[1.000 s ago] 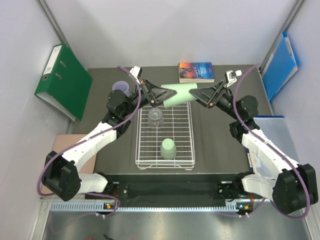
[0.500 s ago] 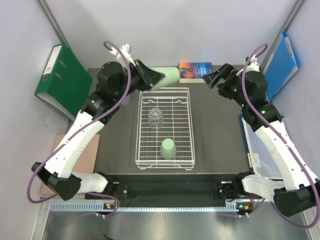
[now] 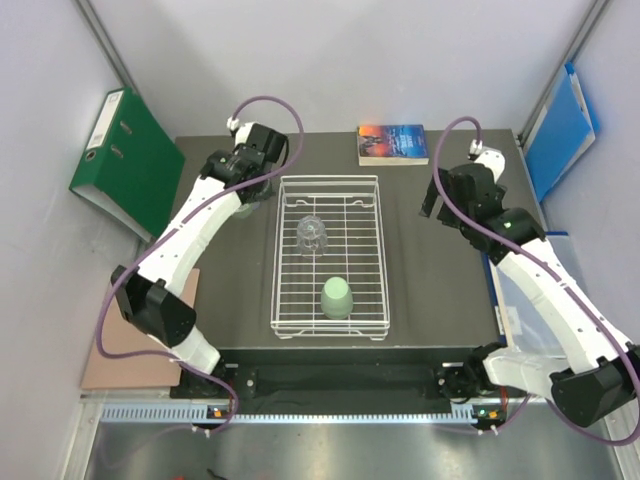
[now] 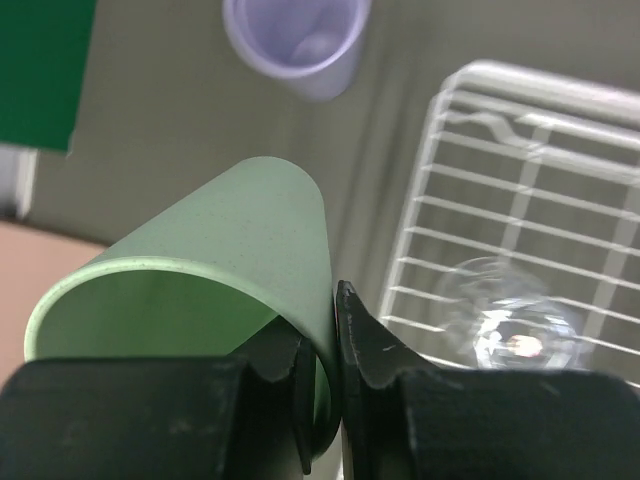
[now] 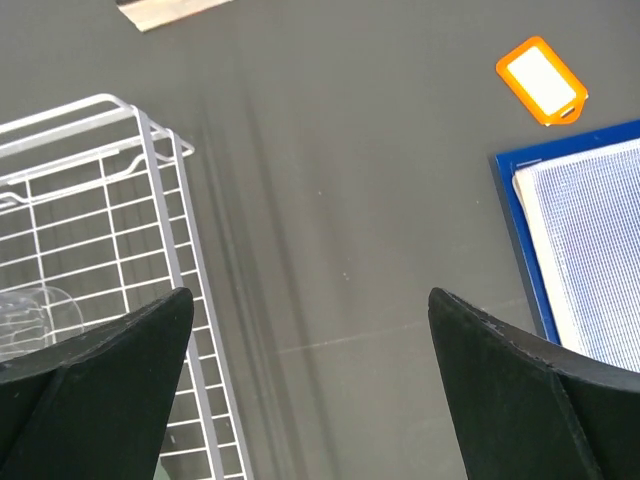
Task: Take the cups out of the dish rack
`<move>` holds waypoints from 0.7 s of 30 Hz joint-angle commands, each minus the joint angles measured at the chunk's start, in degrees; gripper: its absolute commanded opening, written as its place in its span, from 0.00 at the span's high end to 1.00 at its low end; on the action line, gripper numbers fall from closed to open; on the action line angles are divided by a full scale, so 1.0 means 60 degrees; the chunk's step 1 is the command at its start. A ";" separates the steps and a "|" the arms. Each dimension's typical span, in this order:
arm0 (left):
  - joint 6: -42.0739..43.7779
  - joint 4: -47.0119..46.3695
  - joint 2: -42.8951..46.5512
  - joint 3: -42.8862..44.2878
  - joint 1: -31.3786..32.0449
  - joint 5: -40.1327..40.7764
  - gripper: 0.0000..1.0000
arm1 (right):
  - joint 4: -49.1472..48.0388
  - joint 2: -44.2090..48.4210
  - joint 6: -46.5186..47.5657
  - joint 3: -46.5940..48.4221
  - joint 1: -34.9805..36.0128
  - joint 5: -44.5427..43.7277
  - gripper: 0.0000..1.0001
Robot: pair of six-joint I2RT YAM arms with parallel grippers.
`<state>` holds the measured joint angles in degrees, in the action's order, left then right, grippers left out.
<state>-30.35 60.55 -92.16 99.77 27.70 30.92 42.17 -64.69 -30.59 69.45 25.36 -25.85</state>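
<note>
My left gripper [image 4: 335, 300] is shut on the rim of a pale green cup [image 4: 230, 250], one finger inside and one outside, and holds it tilted over the table left of the dish rack [image 4: 520, 190]. A lilac cup [image 4: 295, 40] stands upright just beyond it. In the top view my left gripper [image 3: 247, 198] sits at the dish rack's [image 3: 278, 260] far left corner, with the arm hiding both cups. In the rack are a clear glass [image 3: 312, 232] and an upturned pale green cup [image 3: 336, 297]. My right gripper [image 3: 433, 200] is open and empty right of the rack [image 5: 150, 200].
A green binder [image 3: 125, 160] leans at the far left. A book [image 3: 393, 143] lies behind the rack. A blue folder [image 3: 565, 130] stands at the far right. An orange tag [image 5: 540, 80] and a blue-edged pad [image 5: 590, 250] lie on the table's right side.
Both grippers held the green cup over the rack's far end. The right gripper let go and drew back to the right. The left arm carried the cup left and down beside the lilac cup.
</note>
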 commanded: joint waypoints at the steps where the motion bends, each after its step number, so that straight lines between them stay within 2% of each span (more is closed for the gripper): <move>1: 0.0356 0.0338 0.0141 -0.0468 -0.0456 0.0136 1.00 | -0.0085 -0.0117 0.0133 -0.0061 0.0152 -0.0058 0.00; 7: 0.0473 -0.0585 -0.0312 -0.1539 -0.1232 -0.1474 1.00 | -0.0334 -0.0191 0.0162 -0.0325 0.0270 0.0235 0.00; 13: 0.0254 -0.0615 -0.1324 -0.1262 -0.1555 -0.2675 1.00 | -0.0305 -0.0337 0.0220 -0.0355 0.0313 0.0397 0.00; 21: 0.0019 -0.0732 -0.2378 -0.1042 -0.1775 -0.2941 1.00 | -0.0437 -0.0688 0.0440 -0.0281 0.0299 0.0382 0.00</move>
<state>-29.02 58.48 -105.16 90.94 18.17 14.98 41.60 -67.57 -29.34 67.05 26.52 -23.68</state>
